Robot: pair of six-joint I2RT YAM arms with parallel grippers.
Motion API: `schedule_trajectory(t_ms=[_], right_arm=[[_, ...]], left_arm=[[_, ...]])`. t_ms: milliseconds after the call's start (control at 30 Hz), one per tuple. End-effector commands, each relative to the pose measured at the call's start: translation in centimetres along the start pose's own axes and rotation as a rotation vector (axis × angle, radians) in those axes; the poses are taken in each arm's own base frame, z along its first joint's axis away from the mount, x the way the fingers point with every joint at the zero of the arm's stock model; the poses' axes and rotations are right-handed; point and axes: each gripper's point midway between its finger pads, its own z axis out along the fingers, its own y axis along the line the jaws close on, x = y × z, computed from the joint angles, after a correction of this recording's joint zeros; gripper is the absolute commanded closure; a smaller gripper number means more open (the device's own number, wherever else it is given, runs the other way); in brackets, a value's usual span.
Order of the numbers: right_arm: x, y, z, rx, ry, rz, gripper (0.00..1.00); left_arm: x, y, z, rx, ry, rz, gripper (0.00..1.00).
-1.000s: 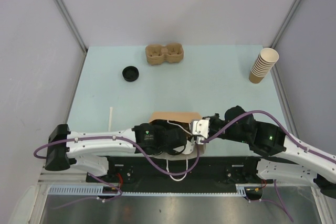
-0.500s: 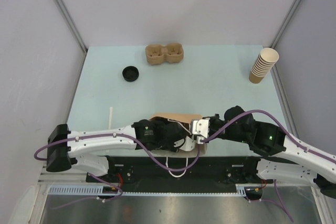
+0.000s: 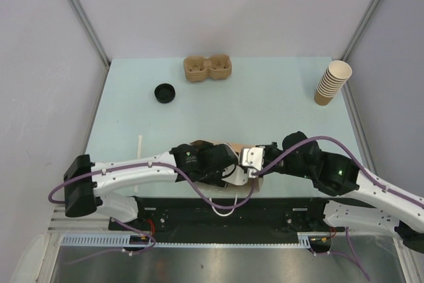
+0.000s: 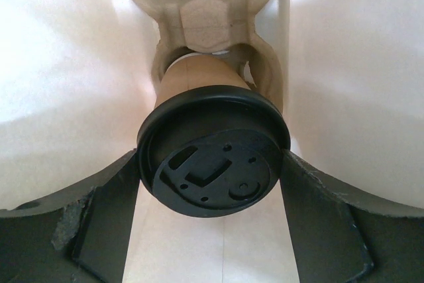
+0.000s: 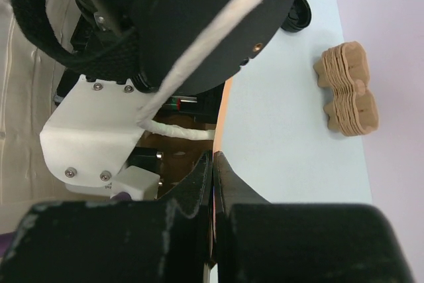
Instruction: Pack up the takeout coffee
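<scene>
The takeout coffee, a tan paper cup (image 4: 199, 74) with a black lid (image 4: 212, 157), sits in one well of a brown pulp tray (image 4: 205, 4) inside the pale-lined paper bag (image 4: 59, 64). My left gripper (image 4: 211, 164) reaches into the bag, and its fingers (image 4: 109, 217) press both sides of the lid. In the top view my left gripper (image 3: 227, 168) is in the mouth of the brown bag (image 3: 233, 148) at the near edge. My right gripper (image 5: 213, 164) is shut on the bag's thin brown edge (image 5: 222, 107); it also shows in the top view (image 3: 254, 162).
A loose black lid (image 3: 164, 92) lies at the far left. A stack of pulp trays (image 3: 207, 68) sits at the back middle, and also shows in the right wrist view (image 5: 348, 91). A tall stack of tan cups (image 3: 331, 83) stands at the far right. A white stick (image 3: 140, 148) lies at the left.
My left arm has pushed away from the base and a little to the right, deeper into the bag mouth. The right gripper has kept its hold on the bag edge.
</scene>
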Motion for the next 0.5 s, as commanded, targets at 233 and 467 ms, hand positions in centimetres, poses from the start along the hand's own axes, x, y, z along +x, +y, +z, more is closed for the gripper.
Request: schedule_trajectory(t_ms=[233, 467], right_arm=[[-2.5, -3.7, -0.6, 0.03, -0.145, 0.062, 1.0], [-0.8, -5.4, -0.6, 0.03, -0.134, 0.09, 1.0]], left_arm=[[-0.4, -1.2, 3.1, 0.192, -0.073, 0.011, 1.0], [-0.2, -0.6, 4.7, 0.225, -0.099, -0.015, 1.0]])
